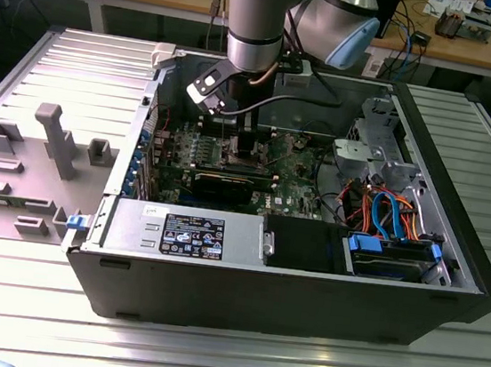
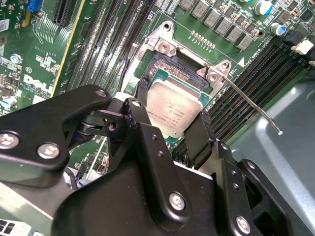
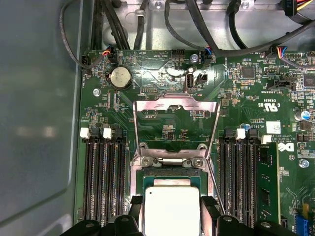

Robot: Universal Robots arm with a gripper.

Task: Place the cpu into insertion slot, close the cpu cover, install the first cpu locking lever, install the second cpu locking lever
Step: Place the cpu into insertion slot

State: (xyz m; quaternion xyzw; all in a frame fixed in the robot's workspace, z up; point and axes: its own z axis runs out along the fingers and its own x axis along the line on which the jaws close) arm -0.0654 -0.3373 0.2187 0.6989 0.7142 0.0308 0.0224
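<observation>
Gripper (image 2: pixel 172 115) is clamped on the cpu (image 2: pixel 170 104) from two sides, with the chip right over the insertion slot (image 2: pixel 173 69). Can't tell if it's seated. The cpu cover (image 3: pixel 174 104) stands open. In the exterior view the gripper is at about 12 o'clock from the power supply label (image 1: pixel 192 235).

Bright even light, cpu (image 3: pixel 171 210) perhaps overexposed
</observation>
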